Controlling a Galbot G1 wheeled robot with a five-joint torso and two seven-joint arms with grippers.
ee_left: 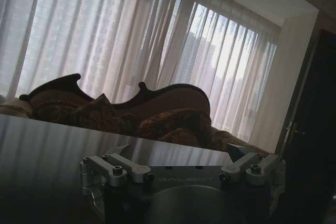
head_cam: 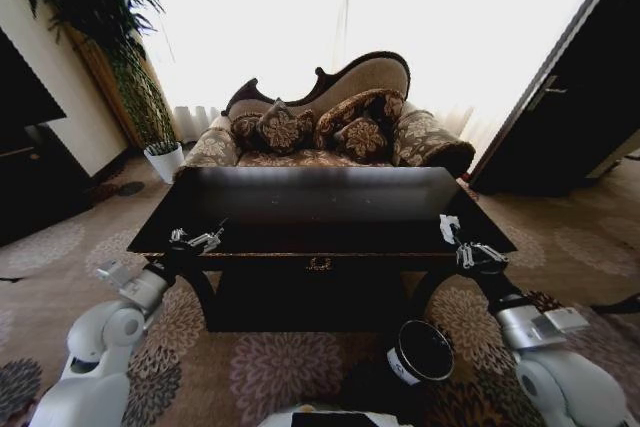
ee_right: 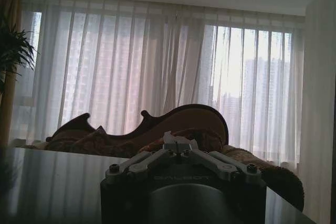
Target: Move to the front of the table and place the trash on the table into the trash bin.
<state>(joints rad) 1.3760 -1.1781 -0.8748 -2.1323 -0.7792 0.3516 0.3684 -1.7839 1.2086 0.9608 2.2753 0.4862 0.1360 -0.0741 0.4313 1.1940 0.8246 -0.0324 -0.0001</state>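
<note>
The table (head_cam: 320, 209) with its glossy black top stands right in front of me. My right gripper (head_cam: 455, 240) hovers over the table's front right corner, shut on a small white piece of trash (head_cam: 447, 224). In the right wrist view the white trash (ee_right: 178, 140) sticks out between the closed fingertips of that gripper (ee_right: 180, 151). Over the front left corner, my left gripper (head_cam: 207, 239) is open and holds nothing; the left wrist view shows this gripper (ee_left: 181, 153) with its fingers spread wide above the tabletop (ee_left: 52, 150). The black trash bin (head_cam: 422, 351) with a white label sits on the carpet below the table's front right.
A carved sofa (head_cam: 330, 117) with patterned cushions stands behind the table before bright curtains. A plant in a white pot (head_cam: 165, 159) and a dark cabinet (head_cam: 30, 167) are at the left, a dark door (head_cam: 570, 97) at the right. Patterned carpet surrounds the table.
</note>
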